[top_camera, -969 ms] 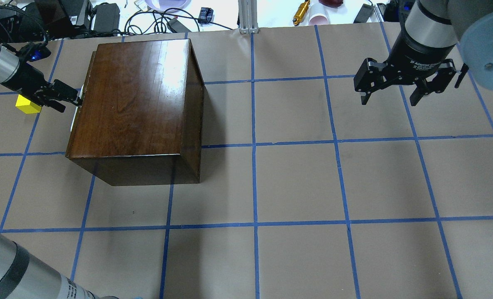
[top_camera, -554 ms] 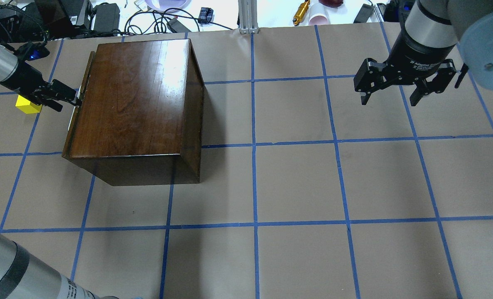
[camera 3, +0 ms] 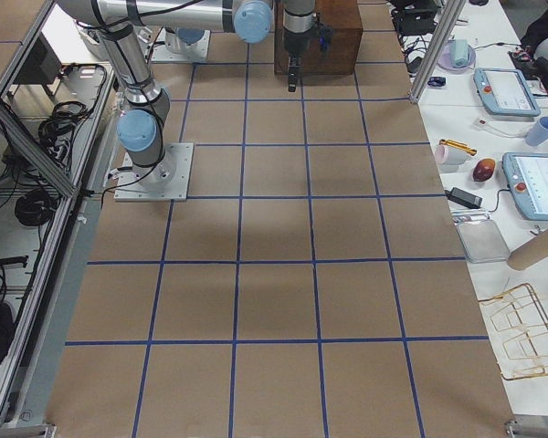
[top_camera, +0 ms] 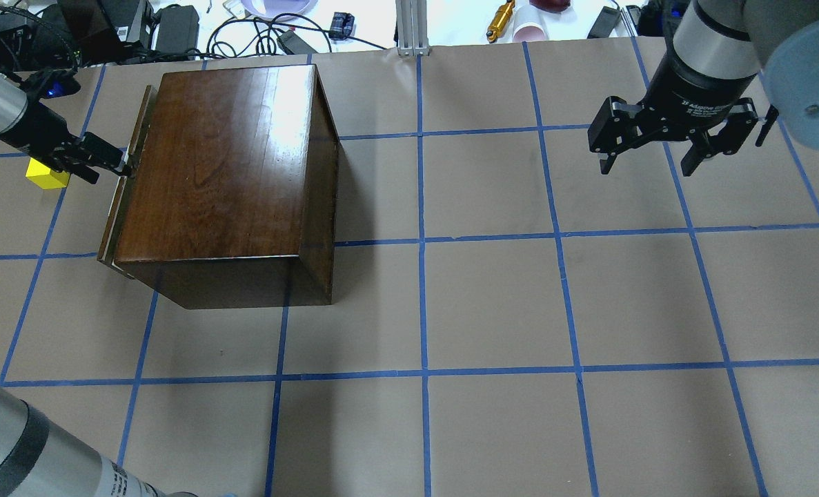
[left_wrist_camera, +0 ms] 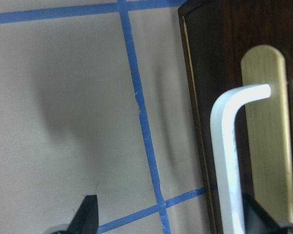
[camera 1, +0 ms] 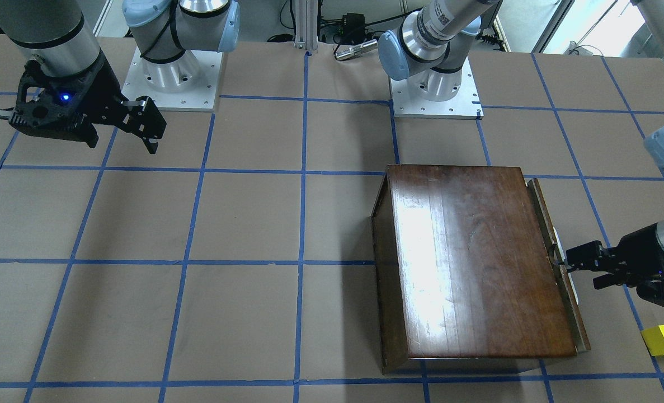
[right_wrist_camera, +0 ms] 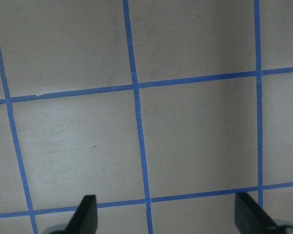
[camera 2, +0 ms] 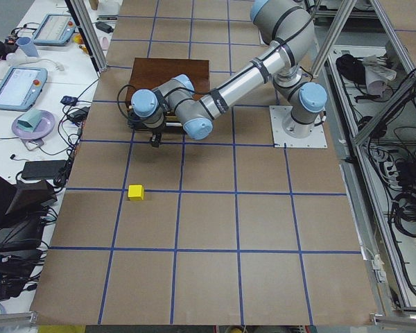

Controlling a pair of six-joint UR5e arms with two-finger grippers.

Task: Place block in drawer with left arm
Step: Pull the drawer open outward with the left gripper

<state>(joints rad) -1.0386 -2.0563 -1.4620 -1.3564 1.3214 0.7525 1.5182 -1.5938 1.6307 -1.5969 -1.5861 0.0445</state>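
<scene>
Now the drawer (top_camera: 115, 215) stands a sliver further out of the wooden box (top_camera: 223, 159) than a second ago. The left gripper (top_camera: 109, 162), jaws apart, drags its white handle (left_wrist_camera: 227, 161) with one finger. The block (top_camera: 47, 173) waits on the table just behind that gripper. I judge the opening too narrow yet. The right gripper (top_camera: 647, 166) hangs spread, well apart.

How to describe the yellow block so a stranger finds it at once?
Find the dark wooden box. Out from its drawer front, past the left gripper, lies the block: a small cube, the only bright yellow thing on the brown paper.
</scene>
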